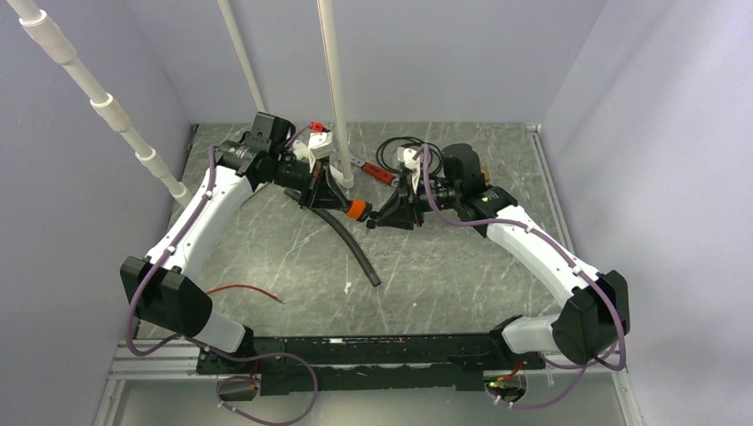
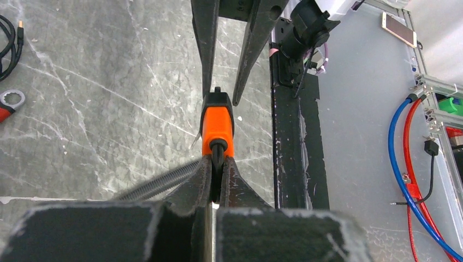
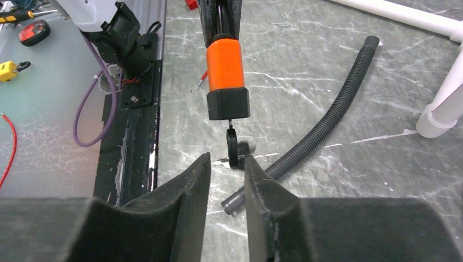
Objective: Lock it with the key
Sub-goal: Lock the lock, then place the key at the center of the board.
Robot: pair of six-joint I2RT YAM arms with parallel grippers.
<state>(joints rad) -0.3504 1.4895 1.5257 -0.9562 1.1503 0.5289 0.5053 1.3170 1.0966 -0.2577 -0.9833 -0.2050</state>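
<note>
- From above, the lock (image 1: 356,210) hangs between the two hands over the middle of the counter (image 1: 266,257), a bit nearer the far edge than the near one. In that view it is only a small orange spot, and I cannot make out the key.
- The right wrist view fills that in. The key (image 3: 235,148) sticks out of the lock's black end cap, with a thin shaft and a dark round head seen edge-on.
- The right hand (image 3: 227,161) has its fingers apart. The key's head sits at the mouth of the gap, closer to one finger, and I cannot tell whether it touches.
- The left wrist view shows the other end. The left hand (image 2: 217,166) is clamped on the dark stub at the orange end of the lock, with a finger pressed tight on each side.
- The same view shows the right hand's fingers (image 2: 206,49) reaching in from beyond the black cap, spread to either side of it.
- The lock's body is bright orange and smooth, and it ends in a squared black cap.
- A black ribbed hose (image 3: 327,114) lies on the counter below. Its open end is just under the key in the right wrist view.
- A red-handled wrench (image 1: 380,174) lies toward the far edge.
</note>
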